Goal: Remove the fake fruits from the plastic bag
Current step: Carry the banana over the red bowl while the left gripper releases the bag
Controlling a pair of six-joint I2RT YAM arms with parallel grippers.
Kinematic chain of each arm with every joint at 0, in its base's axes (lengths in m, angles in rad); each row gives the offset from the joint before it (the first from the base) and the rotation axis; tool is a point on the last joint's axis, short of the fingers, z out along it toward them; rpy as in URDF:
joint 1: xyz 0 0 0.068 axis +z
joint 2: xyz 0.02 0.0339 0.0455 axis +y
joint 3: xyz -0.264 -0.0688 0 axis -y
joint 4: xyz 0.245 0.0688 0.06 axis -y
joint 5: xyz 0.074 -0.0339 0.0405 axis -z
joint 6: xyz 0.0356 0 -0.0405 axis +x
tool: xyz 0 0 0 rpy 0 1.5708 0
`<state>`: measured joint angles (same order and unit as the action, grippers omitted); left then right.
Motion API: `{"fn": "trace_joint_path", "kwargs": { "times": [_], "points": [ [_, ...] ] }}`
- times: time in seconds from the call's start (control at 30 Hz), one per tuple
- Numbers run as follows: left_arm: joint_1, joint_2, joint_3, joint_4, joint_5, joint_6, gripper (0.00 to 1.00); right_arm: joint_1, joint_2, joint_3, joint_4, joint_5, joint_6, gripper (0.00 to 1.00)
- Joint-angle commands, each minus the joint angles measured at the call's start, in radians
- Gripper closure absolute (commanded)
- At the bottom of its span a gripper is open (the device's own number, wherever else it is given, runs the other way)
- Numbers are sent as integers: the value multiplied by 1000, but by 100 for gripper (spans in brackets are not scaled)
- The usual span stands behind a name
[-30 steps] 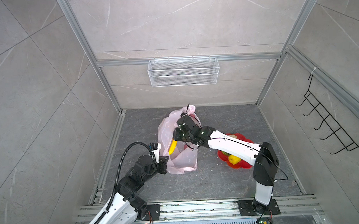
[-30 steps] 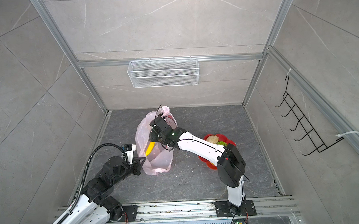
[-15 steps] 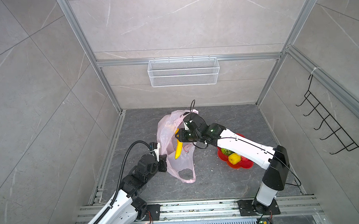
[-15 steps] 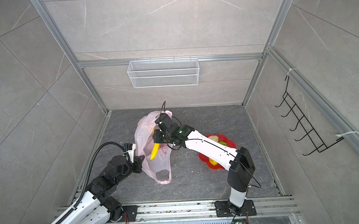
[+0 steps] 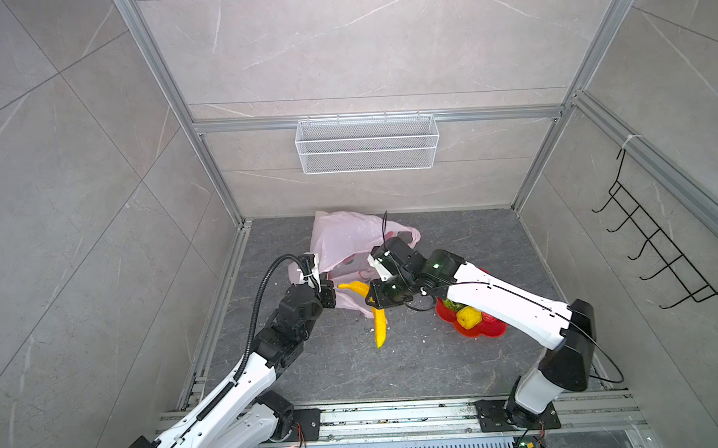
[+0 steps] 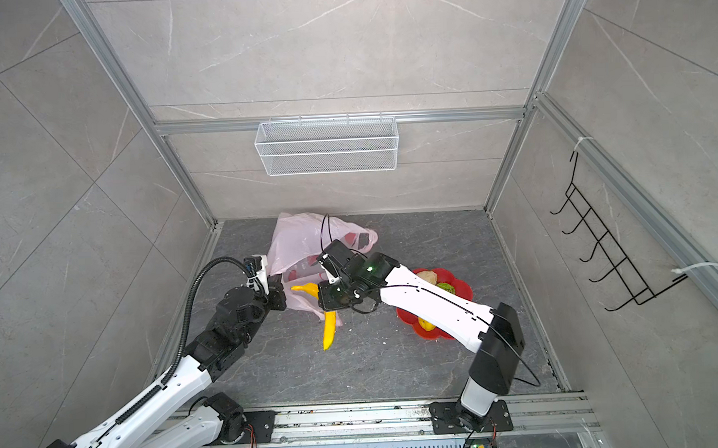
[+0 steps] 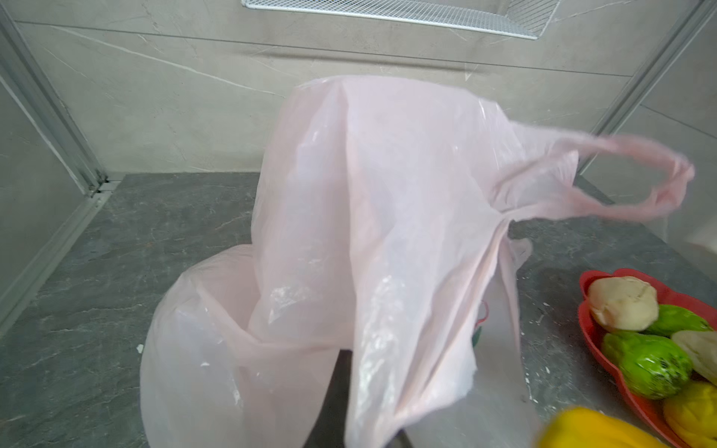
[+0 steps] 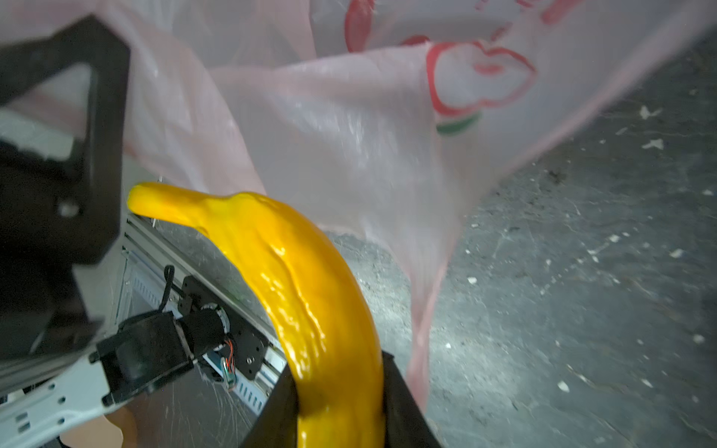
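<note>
Pink plastic bag (image 7: 368, 232) drapes over fingers (image 7: 329, 403); fake fruits (image 7: 652, 368) fill red plate (image 7: 585, 322).

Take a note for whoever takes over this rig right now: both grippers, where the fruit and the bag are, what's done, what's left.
Left gripper: shut on an edge of the plastic bag.
Right gripper: shut on the banana, which hangs outside the bag, above the floor.
Done: a cream lump, a green ball and a yellow lump, among others, lie on the red plate, to the right of the bag.
Left: set the banana down, then check the bag; the pictures do not show whether any fruit remains inside.
</note>
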<state>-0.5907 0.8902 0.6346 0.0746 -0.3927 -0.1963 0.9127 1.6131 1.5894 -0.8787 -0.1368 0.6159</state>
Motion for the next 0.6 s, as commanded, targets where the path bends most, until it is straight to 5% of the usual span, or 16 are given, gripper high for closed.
{"fn": "trace_joint_path", "kwargs": {
  "times": [0.0,0.23,0.57],
  "points": [
    [38,16,44,48,-63,38,96,-3,-119,-33,-118,86,-17,86],
    [74,48,120,-108,10,-2,95,-83,-292,-98,-308,387,44,86],
    [74,-4,88,-171,95,-83,93,-451,-457,-385,-214,564,156,85]
  ]
}}
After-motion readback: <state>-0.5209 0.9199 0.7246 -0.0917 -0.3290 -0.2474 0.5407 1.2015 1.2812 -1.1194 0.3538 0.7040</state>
